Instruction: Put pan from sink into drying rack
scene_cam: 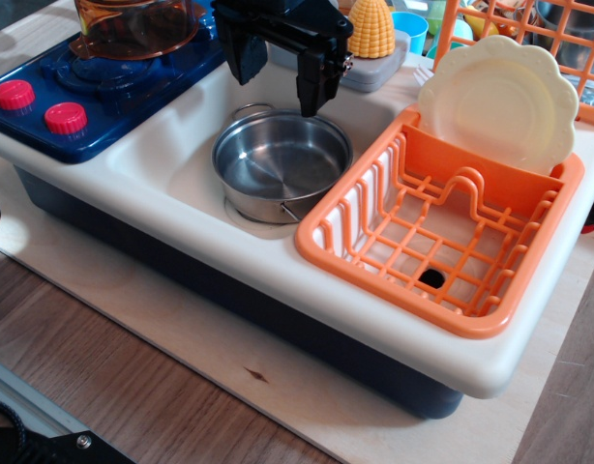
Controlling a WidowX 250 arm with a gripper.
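Currently, pan: upright in the sink, empty, one wire handle toward the near side, one at the far left rim.
Pincer: black, fingers apart, hanging above the pan's far rim; right finger tip just over the rim, contact unclear.
Drying rack: right of the pan, touching or just beside it; cream plate standing in its far slot.
Far left: blue stove with orange pot.
Worktop: pale wood.
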